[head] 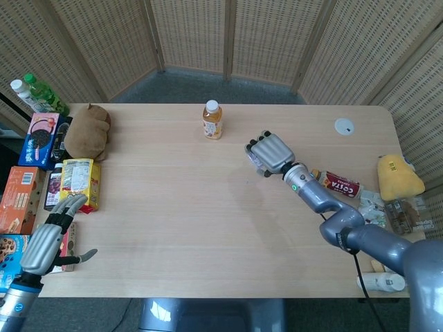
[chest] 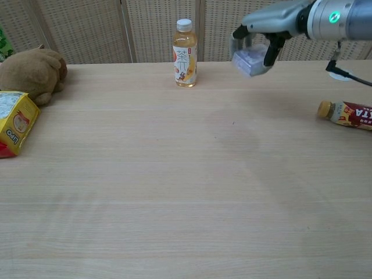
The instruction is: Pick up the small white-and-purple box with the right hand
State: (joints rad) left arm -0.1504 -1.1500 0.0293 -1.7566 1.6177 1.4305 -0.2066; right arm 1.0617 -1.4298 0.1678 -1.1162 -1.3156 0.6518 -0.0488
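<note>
Upper right, chest view | our grey right hand [chest: 260, 36] grasps the small white-and-purple box [chest: 249, 61], clear of the pale wooden table [chest: 174, 174] | we keep fingers closed, wrist level | left hand [head: 45, 238], lower left: spread, empty.

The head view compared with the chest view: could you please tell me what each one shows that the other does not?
Only the head view shows the left hand, open at the table's near left corner, and the snack boxes beside it. Only the chest view plainly shows the white-and-purple box lifted off the table in the fingers. Both show the right hand, the tea bottle, the brown plush and the yellow packet.
</note>
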